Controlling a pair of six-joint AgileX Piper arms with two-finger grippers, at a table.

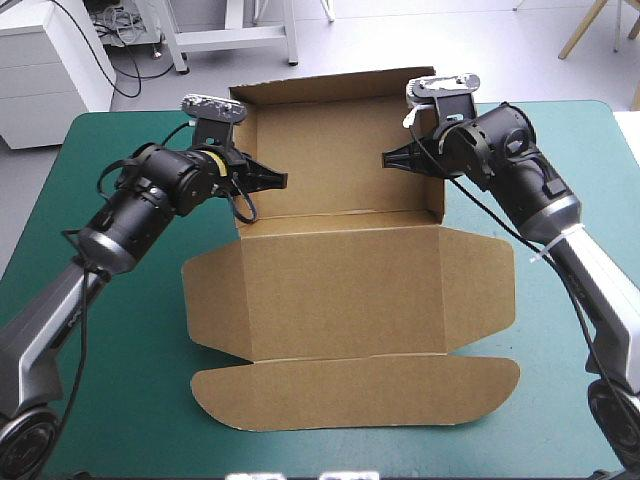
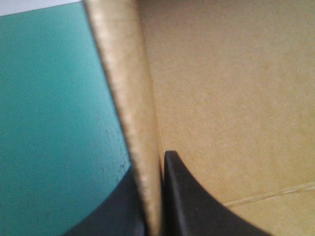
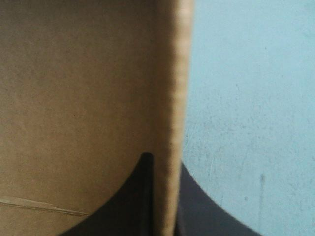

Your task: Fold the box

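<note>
The brown box [image 1: 345, 285] is held up over the middle of the teal-green table, its far half raised into a tray with a back wall and two side walls, its near panels and rounded flap flat. My left gripper [image 1: 268, 180] is shut on the left side wall [image 2: 133, 118], one black finger inside the tray [image 2: 192, 196] and one outside. My right gripper [image 1: 398, 158] is shut on the right side wall [image 3: 172, 123], its inner finger [image 3: 133, 201] against the board's inside face. Both walls stand upright.
The teal-green cover [image 1: 130, 330] shows on both sides of the box and along the near edge. A white cabinet [image 1: 50, 65] stands beyond the table's far left corner. The box's flat side flaps [image 1: 478, 280] reach out to both sides.
</note>
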